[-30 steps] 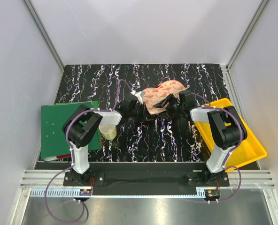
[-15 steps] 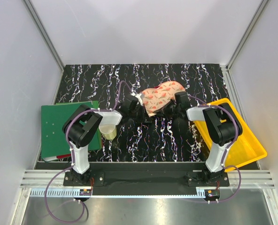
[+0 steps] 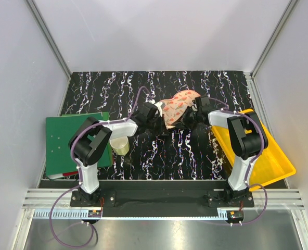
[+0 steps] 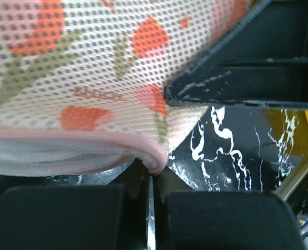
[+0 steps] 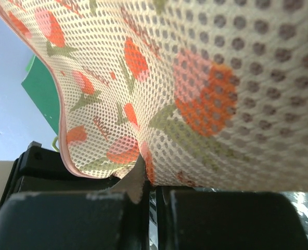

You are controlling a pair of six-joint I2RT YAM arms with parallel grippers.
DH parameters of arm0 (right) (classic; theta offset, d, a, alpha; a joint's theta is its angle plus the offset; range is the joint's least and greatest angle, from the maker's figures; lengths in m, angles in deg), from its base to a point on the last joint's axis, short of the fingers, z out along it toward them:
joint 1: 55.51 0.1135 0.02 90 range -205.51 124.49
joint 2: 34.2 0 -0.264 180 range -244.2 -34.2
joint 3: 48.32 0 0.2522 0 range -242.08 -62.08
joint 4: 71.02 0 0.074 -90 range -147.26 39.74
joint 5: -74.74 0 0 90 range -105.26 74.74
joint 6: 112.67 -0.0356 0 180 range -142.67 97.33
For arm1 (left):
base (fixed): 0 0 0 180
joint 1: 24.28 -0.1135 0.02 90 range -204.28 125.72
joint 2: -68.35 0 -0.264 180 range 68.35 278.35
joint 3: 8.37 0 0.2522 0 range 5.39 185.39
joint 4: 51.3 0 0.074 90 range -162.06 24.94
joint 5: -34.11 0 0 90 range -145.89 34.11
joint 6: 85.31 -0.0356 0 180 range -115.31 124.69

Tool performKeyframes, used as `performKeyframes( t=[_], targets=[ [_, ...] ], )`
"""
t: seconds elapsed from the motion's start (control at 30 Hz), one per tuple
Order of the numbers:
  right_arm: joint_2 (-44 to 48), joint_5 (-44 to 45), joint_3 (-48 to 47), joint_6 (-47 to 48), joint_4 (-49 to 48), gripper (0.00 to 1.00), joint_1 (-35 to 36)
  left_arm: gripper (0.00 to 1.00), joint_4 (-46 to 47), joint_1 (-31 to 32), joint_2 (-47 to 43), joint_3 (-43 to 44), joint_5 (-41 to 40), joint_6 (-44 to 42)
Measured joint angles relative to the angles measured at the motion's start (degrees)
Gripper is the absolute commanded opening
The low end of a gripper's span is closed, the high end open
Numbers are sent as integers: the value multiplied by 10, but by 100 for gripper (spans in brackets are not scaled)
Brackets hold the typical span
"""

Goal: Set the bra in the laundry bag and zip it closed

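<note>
Left arm [image 3: 91,143]: chunky black joint housings with white tapered links between them, matte finish. Right arm [image 3: 247,139]: same build and colours. Each stands on a black base plate [image 3: 91,198]. Thin purple cable [image 3: 60,211] loops out from the left base and runs up along the links; the right arm has a matching purple loop. Left fingers [image 4: 65,219]: black, blocky, flat-topped, plain surface. Right fingers [image 5: 65,221]: black and blocky, pale chipped scuffs along the top edge. No readable markings; screws too small to tell.
</note>
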State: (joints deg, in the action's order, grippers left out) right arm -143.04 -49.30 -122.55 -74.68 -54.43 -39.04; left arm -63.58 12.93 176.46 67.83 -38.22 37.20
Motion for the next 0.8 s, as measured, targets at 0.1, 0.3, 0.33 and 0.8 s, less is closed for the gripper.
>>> performKeyframes(
  t=[0.1, 0.3, 0.33, 0.8],
  targets=[
    [0, -4, -1, 12, 14, 0, -6, 31, -4, 12, -2, 1, -10, -11],
    [-1, 0, 8, -25, -13, 0, -40, 53, 26, 16, -73, -84, -46, -11],
    [-1, 0, 12, -36, -21, 0, -42, 55, 43, 16, -87, -103, -51, -9],
    [-1, -9, 71, -224, -123, 0, -39, 56, 198, 80, -135, -185, -212, 16]
  ],
)
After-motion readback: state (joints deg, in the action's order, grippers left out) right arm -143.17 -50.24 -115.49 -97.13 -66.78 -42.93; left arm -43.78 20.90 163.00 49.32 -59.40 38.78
